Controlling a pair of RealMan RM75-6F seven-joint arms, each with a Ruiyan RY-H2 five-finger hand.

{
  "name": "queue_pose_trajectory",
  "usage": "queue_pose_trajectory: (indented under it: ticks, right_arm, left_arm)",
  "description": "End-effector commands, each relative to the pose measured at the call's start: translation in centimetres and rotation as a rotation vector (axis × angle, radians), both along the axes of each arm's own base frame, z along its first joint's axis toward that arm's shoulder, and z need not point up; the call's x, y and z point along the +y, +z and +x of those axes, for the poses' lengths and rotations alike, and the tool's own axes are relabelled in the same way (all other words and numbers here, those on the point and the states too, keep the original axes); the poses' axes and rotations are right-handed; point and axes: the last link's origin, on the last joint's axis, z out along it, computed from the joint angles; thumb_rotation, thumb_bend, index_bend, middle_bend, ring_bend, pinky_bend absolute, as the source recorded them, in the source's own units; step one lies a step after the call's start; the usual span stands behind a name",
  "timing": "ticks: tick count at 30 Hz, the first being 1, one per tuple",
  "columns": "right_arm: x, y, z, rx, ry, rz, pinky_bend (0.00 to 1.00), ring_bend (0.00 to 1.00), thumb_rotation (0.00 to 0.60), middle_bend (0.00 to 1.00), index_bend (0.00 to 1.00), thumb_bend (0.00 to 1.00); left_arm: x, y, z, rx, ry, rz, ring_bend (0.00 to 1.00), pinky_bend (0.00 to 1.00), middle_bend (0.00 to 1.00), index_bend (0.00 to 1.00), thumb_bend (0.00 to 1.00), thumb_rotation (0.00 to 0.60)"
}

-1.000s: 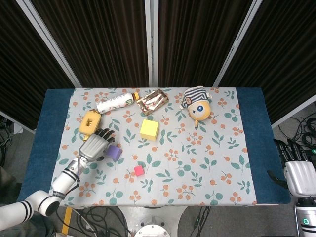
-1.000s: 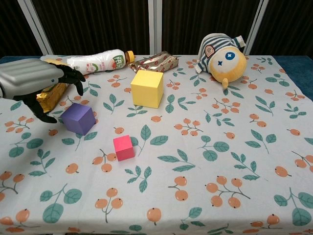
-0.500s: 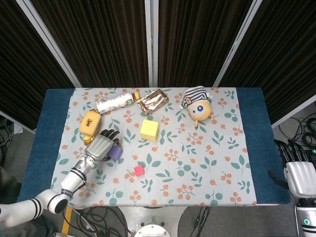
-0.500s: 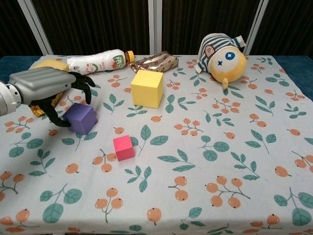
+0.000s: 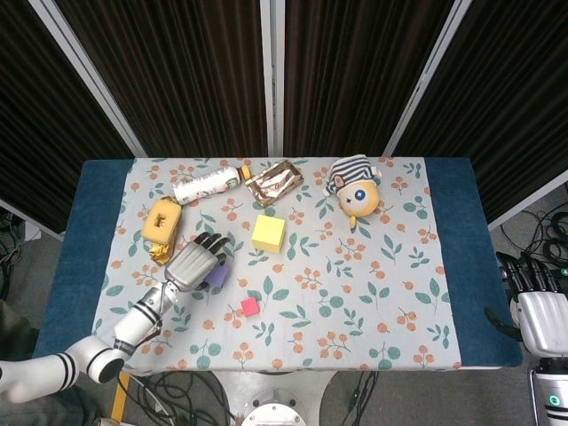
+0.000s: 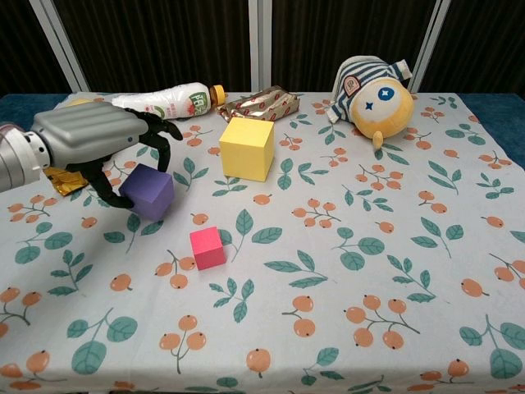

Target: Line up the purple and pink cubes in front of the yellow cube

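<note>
Tablecloth [image 6: 426, 328], white with a leaf-and-berry print, laid over a blue-topped table [image 5: 89, 231].

Left hand [image 6: 98, 144]: grey shell, black fingers, reaching in from the left edge of the chest view. A finger curls down behind the far side of the purple cube [image 6: 148, 191] and a dark digit presses its left face; the hand grips the cube. The cube sits tilted; whether it is clear of the cloth cannot be told.

Right hand [image 5: 540, 306]: off the table's right end in the head view, near the front corner, fingers extended and apart, holding nothing.

Pink cube [image 6: 207, 247]: small, flat on the cloth, in front of and slightly right of the purple cube, apart from it.

Yellow cube [image 6: 247, 148]: largest of the three, farther back on the cloth, right of the left hand.

Other items along the far edge: a drink bottle [image 6: 164, 102] lying on its side; a foil-wrapped packet [image 6: 258, 103] just beside the bottle's cap; a striped-hat plush toy [image 6: 373, 94] at the right. A yellow-orange packaged item [image 5: 161, 222] lies behind the left hand.
</note>
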Motion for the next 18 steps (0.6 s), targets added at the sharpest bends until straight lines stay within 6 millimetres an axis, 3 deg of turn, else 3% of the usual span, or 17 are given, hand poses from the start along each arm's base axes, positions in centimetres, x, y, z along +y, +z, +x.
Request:
queue_pose_trajectory:
  ticks: [1,10,18]
  right_arm:
    - [0.1,0.1,0.0,0.0,-0.001,-0.001,0.09,0.0,0.6,0.13,0.0,0.13]
    - [0.7,0.4,-0.3,0.003,-0.017,-0.016,0.1,0.0,0.6,0.13,0.0,0.13]
    - [0.8,0.6,-0.2,0.005,-0.018,-0.023,0.1,0.0,0.6,0.13,0.0,0.13]
  left_arm:
    - [0.2,0.2,2.0,0.009,-0.173,-0.024,0.13,0.14,0.23,0.53,0.25,0.6]
    - [2.4,-1.3,4.9,0.085,-0.35,-0.096,0.12,0.12,0.18,0.52,0.25,0.6]
    - [3.2,-2.8,7.7,0.122,-0.44,-0.14,0.11,0.12,0.17,0.5,0.25,0.6]
